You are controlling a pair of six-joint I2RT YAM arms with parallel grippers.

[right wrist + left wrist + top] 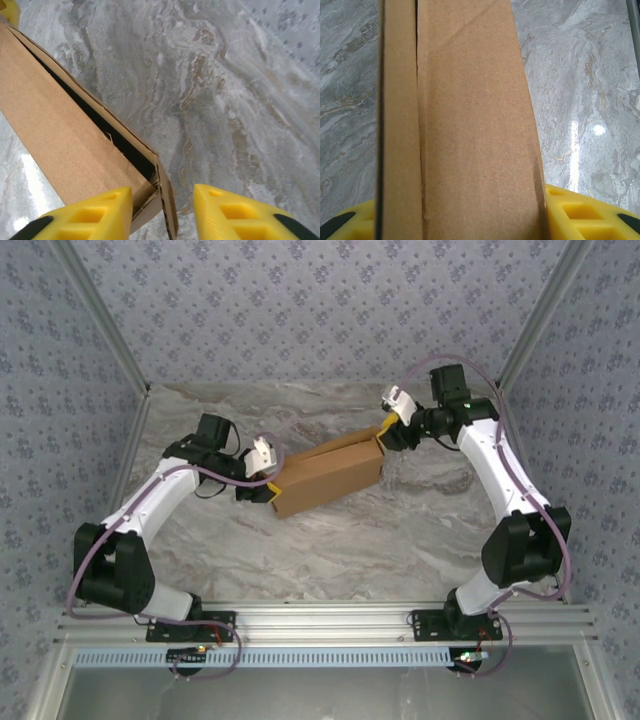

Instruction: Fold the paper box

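Walls (pixel 300 310): blue-grey patterned paper, closing in the far side and both flanks.
Table (pixel 400 540): grey marbled top.
Rail (pixel 330 620): aluminium, along the near edge, carrying both arm bases.
Arms: left arm (pixel 150 505) and right arm (pixel 500 475) reach inward from opposite sides.
Paper box (pixel 328 478): tan, long and shallow, lying diagonally mid-table between the two grippers; a dark slot gapes along one long edge.
Left gripper (pixel 270 488): yellow fingers (pixel 590 215) pressed against both sides of the box's near-left end, pinching it.
Right gripper (pixel 385 430): spread; one finger (pixel 95 210) touches the box's far-right end, and a loose end flap stands in the gap, apart from the other finger.
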